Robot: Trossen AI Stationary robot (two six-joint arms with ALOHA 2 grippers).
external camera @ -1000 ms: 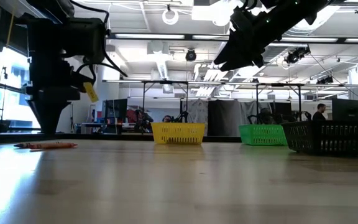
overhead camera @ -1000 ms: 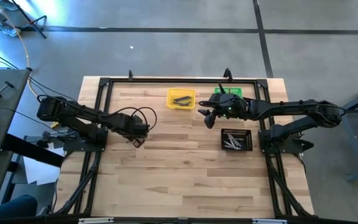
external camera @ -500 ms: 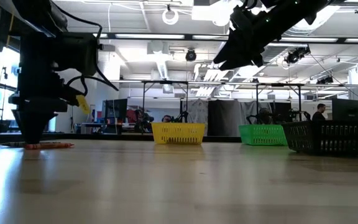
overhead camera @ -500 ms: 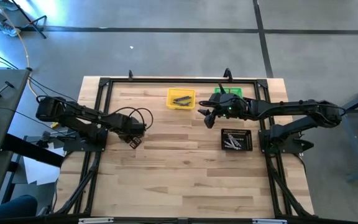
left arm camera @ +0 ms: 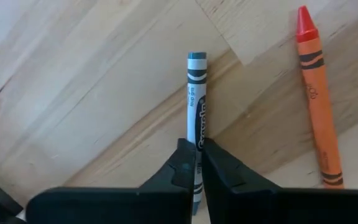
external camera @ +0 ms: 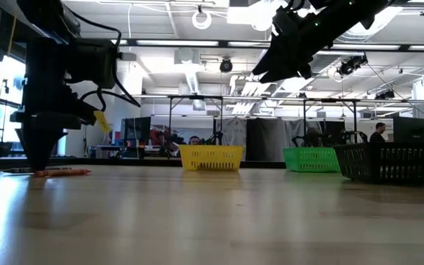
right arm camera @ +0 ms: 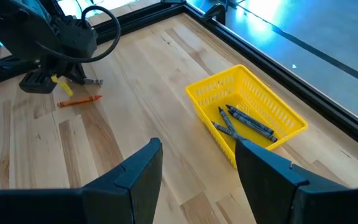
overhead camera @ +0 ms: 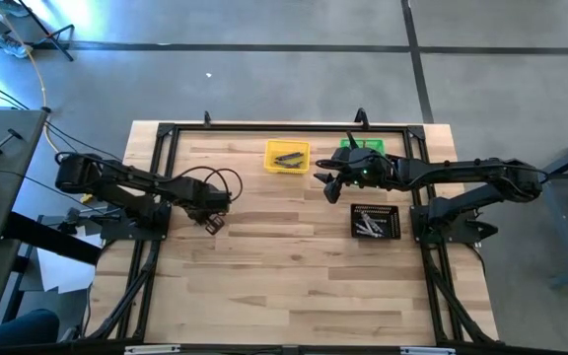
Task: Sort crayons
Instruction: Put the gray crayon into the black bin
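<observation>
Two crayons lie on the wooden table [overhead camera: 264,276] at the left. The left gripper [left arm camera: 196,163] is down on the table, its jaws pinched narrowly around the grey-blue crayon [left arm camera: 197,93], which sticks out ahead of the fingertips; the orange crayon [left arm camera: 316,99] lies just beside the jaws, untouched. To the right, the right gripper [right arm camera: 197,165] hangs above the table with jaws wide and nothing between them; ahead of them the yellow bin [right arm camera: 247,112] holds several grey-blue crayons [right arm camera: 244,122].
</observation>
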